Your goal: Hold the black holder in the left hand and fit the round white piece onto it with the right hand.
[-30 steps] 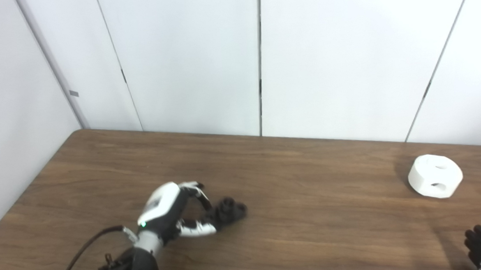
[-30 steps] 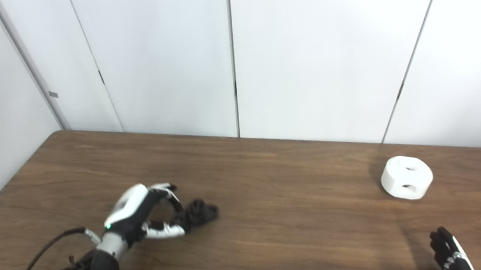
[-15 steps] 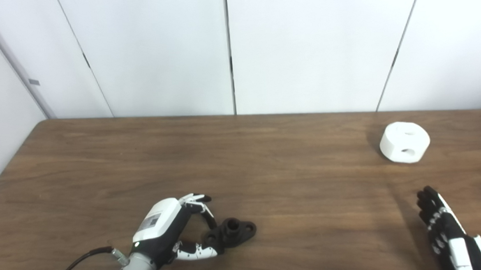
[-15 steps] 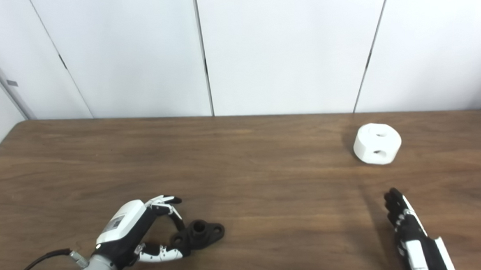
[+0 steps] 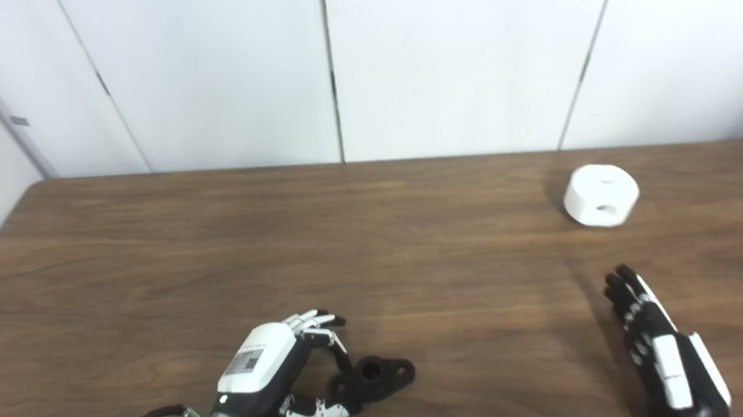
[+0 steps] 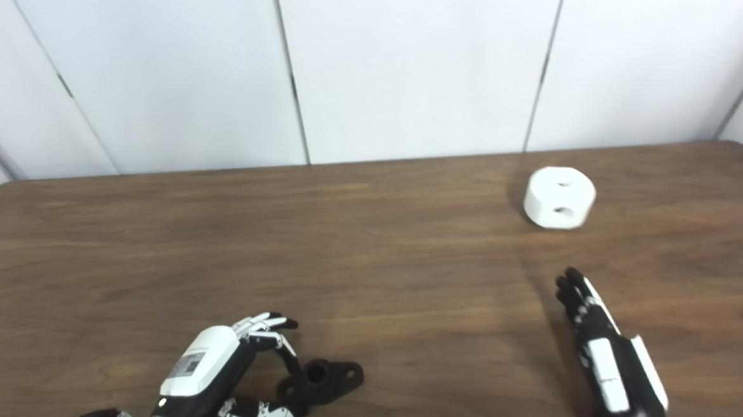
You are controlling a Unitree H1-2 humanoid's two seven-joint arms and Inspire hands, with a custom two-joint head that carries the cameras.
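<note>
Bare tabletop (image 5: 451, 274) separates black holder (image 5: 374, 378) from round white piece (image 5: 600, 194)

Left hand (image 5: 272, 372) low at about 7 o'clock, white back turned up, fingers (image 5: 317, 318) curled toward 3 o'clock with thumb beneath, pinching the near end of the black holder (image 5: 375, 378) between them. Right hand (image 5: 662, 346) at about 4 o'clock, edge-on with fingers straight, close together and pointing toward 11 o'clock, holding nothing. Both forearms entering from the bottom edge, a dark cable trailing from the left wrist.
</note>
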